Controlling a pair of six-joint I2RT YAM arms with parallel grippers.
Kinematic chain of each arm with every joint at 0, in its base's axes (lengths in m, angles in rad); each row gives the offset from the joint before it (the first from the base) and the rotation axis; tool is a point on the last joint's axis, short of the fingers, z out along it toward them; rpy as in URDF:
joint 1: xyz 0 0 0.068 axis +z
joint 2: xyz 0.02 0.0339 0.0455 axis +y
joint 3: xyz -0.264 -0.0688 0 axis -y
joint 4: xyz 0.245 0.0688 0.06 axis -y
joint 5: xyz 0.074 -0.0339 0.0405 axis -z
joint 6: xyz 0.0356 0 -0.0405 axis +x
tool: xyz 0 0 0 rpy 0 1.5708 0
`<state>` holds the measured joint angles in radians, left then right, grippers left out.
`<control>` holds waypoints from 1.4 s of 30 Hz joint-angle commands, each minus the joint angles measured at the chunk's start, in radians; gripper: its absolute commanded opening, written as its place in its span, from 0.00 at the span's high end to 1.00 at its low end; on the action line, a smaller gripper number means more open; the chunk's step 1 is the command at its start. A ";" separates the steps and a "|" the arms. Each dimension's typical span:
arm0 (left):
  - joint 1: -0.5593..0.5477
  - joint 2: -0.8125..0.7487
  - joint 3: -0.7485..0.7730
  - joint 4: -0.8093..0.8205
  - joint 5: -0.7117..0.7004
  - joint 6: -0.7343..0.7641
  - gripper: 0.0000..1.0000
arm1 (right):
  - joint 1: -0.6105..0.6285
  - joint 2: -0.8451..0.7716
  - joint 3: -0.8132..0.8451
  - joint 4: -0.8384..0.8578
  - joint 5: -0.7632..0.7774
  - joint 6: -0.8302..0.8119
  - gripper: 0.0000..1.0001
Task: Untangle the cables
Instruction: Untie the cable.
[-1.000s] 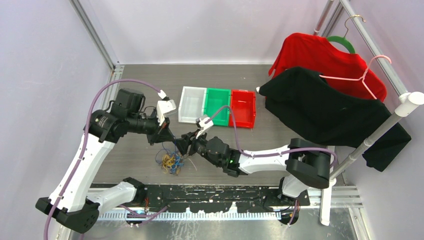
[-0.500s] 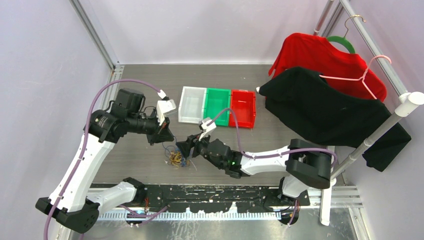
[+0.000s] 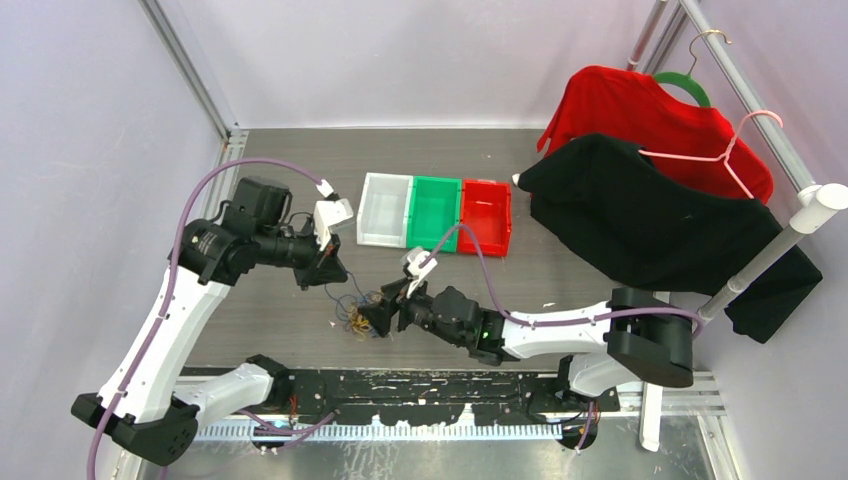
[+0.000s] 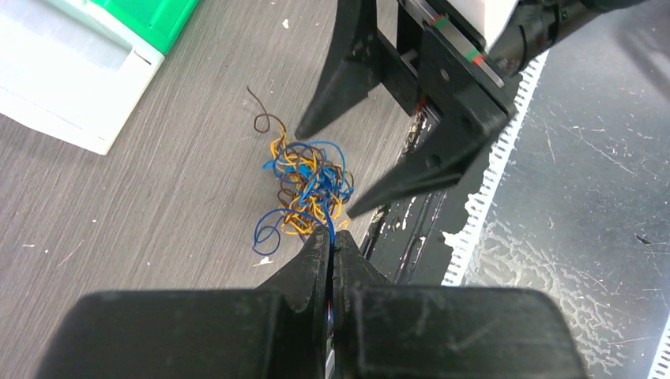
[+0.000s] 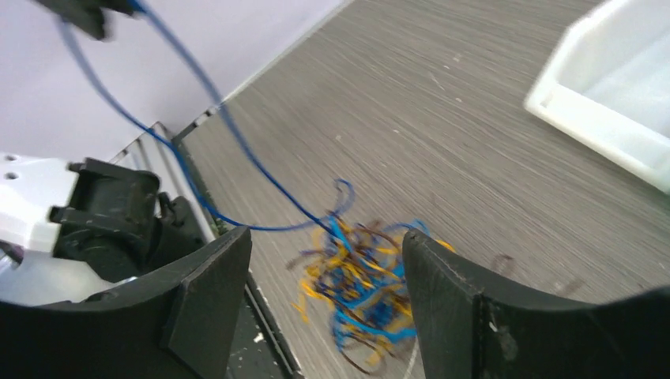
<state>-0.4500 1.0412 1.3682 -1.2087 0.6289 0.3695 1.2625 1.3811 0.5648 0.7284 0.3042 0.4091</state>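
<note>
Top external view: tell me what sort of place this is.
Probably a robotics lab test cell: a left arm and right arm bolted to a plain-walled table, with staged props, namely coloured bins, shirts on hangers and tangled cables.

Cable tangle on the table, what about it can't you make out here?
- Top view: tangle of thin blue, orange and brown cables too small to trace strands.
- Left wrist view: blue strand's end hidden between the shut left fingers.
- Right wrist view: tangle blurred.

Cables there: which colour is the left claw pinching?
The blue cable, running up into the shut left gripper; orange and brown ones lie loose.
</note>
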 commanded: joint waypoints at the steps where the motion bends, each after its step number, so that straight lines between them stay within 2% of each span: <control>1: -0.006 -0.003 0.016 0.037 0.007 -0.017 1.00 | 0.030 0.016 0.122 0.029 -0.068 -0.104 0.26; 4: -0.007 -0.003 0.022 0.034 0.011 -0.019 1.00 | 0.030 0.051 0.171 0.030 0.019 -0.117 0.28; 7: -0.010 -0.003 0.029 0.027 0.020 -0.026 1.00 | 0.031 0.093 0.209 0.065 0.100 -0.132 0.35; 14: -0.014 -0.002 0.054 0.009 0.040 -0.031 1.00 | 0.031 0.165 0.282 0.091 0.132 -0.159 0.50; 20: -0.018 0.009 0.086 0.007 0.077 -0.068 1.00 | 0.031 0.230 0.315 0.116 0.161 -0.174 0.54; 24: -0.018 0.025 0.160 -0.007 0.129 -0.115 1.00 | 0.028 0.299 0.308 0.163 0.194 -0.179 0.57; 30: -0.018 0.051 0.354 -0.092 0.157 -0.156 1.00 | 0.001 0.340 0.185 0.284 0.235 -0.156 0.52; 36: -0.019 0.084 0.550 -0.021 0.097 -0.214 1.00 | -0.003 0.426 0.176 0.289 0.221 -0.081 0.51; 42: -0.019 0.139 0.738 0.019 0.013 -0.211 1.00 | -0.003 0.461 0.141 0.311 0.234 -0.015 0.50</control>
<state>-0.4648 1.1618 1.9827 -1.3025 0.6735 0.1822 1.2610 1.8198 0.7391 1.0088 0.5056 0.3344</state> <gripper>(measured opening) 0.010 0.494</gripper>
